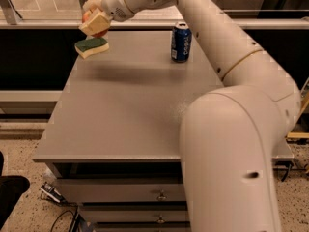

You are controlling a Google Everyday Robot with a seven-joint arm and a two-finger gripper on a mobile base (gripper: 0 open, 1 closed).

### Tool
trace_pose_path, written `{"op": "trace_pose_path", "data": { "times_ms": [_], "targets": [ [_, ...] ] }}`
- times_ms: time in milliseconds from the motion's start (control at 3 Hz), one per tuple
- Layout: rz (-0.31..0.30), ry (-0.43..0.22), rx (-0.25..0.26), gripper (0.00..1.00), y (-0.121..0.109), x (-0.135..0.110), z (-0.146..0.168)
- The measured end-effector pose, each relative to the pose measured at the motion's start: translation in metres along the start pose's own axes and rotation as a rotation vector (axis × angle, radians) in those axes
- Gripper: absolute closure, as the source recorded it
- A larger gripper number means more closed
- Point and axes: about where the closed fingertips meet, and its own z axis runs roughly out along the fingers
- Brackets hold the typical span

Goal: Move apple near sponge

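The sponge (91,46), dark green on top over a pale yellow body, lies at the far left corner of the grey table (130,110). My gripper (95,19) hovers well above the table. It is shut on the apple (94,27), of which only a bit of red shows between the pale fingers (96,21). The apple is held in the air, well clear of the tabletop.
A blue soda can (181,42) stands upright at the far middle-right of the table. My white arm (231,129) fills the right foreground and hides the table's right side. Drawers sit under the tabletop. A ledge and glass run behind.
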Motion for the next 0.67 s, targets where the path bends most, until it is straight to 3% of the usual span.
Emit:
{"op": "trace_pose_path", "data": {
  "times_ms": [667],
  "targets": [
    [0.030,0.031,0.034,1.00,-0.028,0.058,0.039]
  ]
}}
